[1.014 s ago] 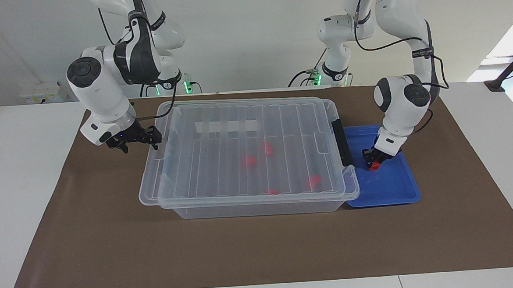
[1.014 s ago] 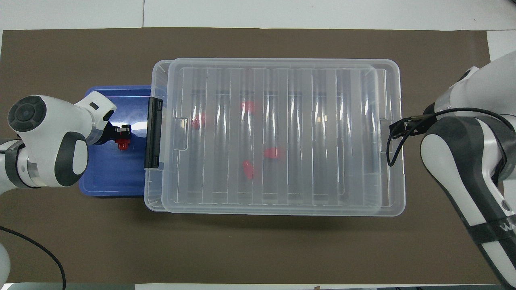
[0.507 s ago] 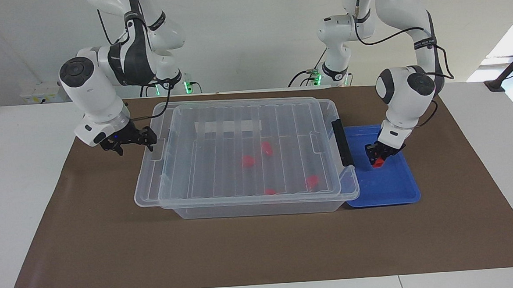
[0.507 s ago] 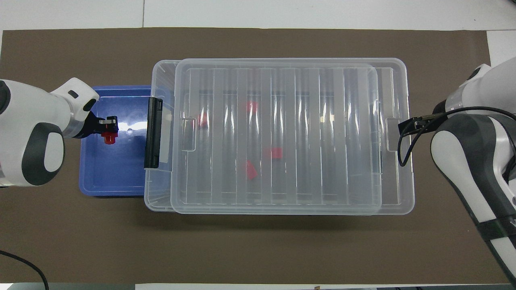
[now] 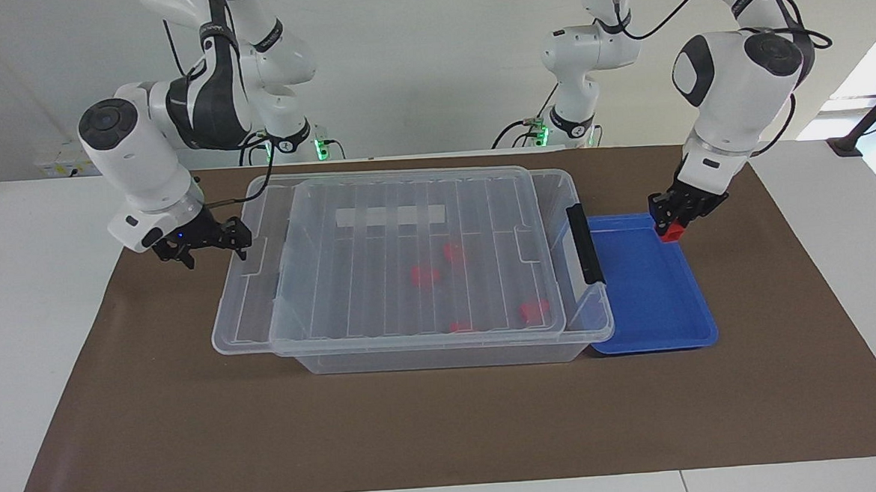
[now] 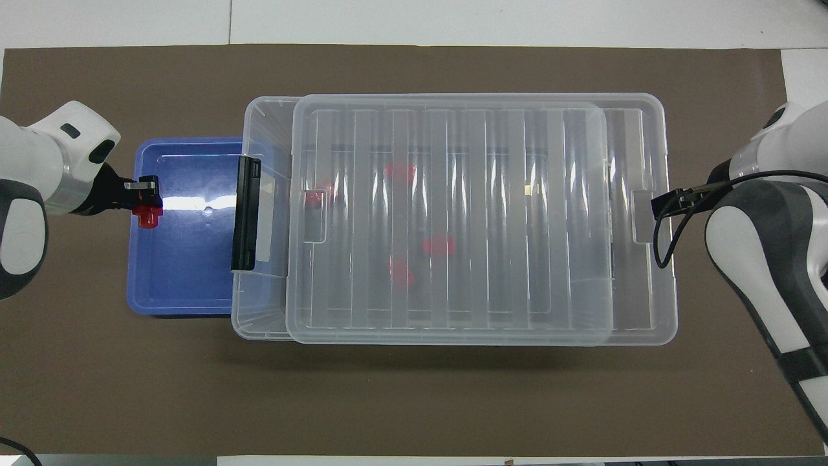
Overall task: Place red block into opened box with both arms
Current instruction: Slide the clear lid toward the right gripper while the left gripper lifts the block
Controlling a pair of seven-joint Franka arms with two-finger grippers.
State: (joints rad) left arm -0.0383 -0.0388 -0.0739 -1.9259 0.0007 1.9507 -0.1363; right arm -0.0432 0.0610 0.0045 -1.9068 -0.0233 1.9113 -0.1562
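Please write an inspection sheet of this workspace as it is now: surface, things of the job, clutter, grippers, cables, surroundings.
Surface: brown mat on a white table.
Job's things: clear box, its lid slid toward the right arm's end, leaving a gap by the black handle; red block held up over the blue tray.
Clutter: several red pieces inside the box.
Grippers: left gripper shut on the red block; right gripper at the lid's end; open.
Cables: black cable along the right arm.
Surroundings: white wall; arm mounts with green lights, black stands and a window.
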